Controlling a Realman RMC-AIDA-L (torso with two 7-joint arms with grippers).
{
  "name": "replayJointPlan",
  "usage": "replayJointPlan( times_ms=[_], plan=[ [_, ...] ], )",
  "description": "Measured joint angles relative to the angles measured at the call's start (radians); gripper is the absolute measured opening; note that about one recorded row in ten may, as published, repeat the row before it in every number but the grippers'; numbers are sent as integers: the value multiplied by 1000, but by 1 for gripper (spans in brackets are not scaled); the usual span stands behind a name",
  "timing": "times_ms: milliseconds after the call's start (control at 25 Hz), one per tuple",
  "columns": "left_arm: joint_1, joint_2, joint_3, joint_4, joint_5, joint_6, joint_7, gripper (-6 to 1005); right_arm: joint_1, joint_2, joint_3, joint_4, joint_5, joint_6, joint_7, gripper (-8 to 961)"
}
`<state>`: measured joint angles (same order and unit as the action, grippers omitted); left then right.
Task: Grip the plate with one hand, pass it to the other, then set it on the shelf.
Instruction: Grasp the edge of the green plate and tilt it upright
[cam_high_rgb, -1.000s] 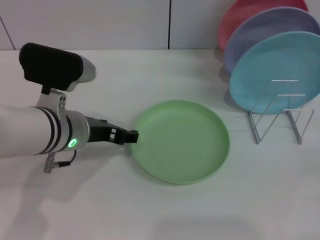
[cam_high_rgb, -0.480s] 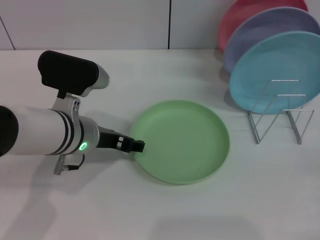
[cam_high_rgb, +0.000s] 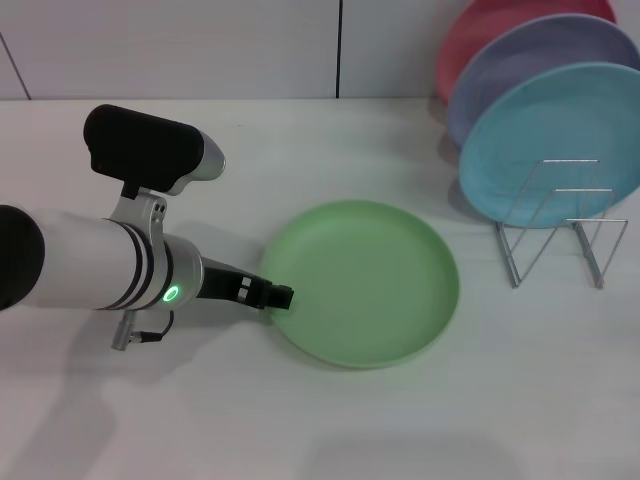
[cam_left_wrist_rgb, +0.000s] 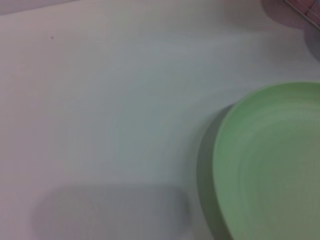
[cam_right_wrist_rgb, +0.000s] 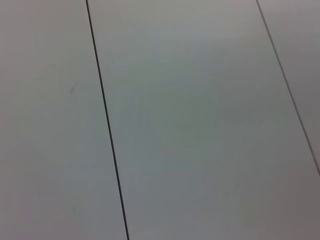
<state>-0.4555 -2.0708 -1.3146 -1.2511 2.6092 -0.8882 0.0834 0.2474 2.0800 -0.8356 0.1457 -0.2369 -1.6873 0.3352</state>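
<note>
The light-green plate (cam_high_rgb: 365, 280) lies flat on the white table, mid-right in the head view. It also shows in the left wrist view (cam_left_wrist_rgb: 272, 160). My left gripper (cam_high_rgb: 280, 296), black on the thick white arm with the green light, reaches in from the left, its tip at the plate's left rim. The silver wire shelf (cam_high_rgb: 555, 225) stands to the right of the plate. My right gripper is out of view; its wrist view shows only white panels with dark seams.
A teal-blue plate (cam_high_rgb: 555, 140), a lavender plate (cam_high_rgb: 520, 65) and a pink plate (cam_high_rgb: 470, 40) stand upright in the back of the shelf. The shelf's front loops hold nothing. Bare white table (cam_high_rgb: 400, 430) lies in front of the plate.
My left arm has moved right and toward the front, bringing the gripper tip from beside the plate's left edge onto its lower-left rim. The plate has not moved.
</note>
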Motion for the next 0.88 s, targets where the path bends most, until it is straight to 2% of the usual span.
replayJointPlan(
  times_ms=[600,880],
  plan=[
    [-14,0,1,15,-15,-17,-3,859,-1,0,0,-3,-8,0,5,819],
    [-19,0,2,14,-18,-23,-3,791,-2,0,0,-3,-9,0,6,819]
  ],
)
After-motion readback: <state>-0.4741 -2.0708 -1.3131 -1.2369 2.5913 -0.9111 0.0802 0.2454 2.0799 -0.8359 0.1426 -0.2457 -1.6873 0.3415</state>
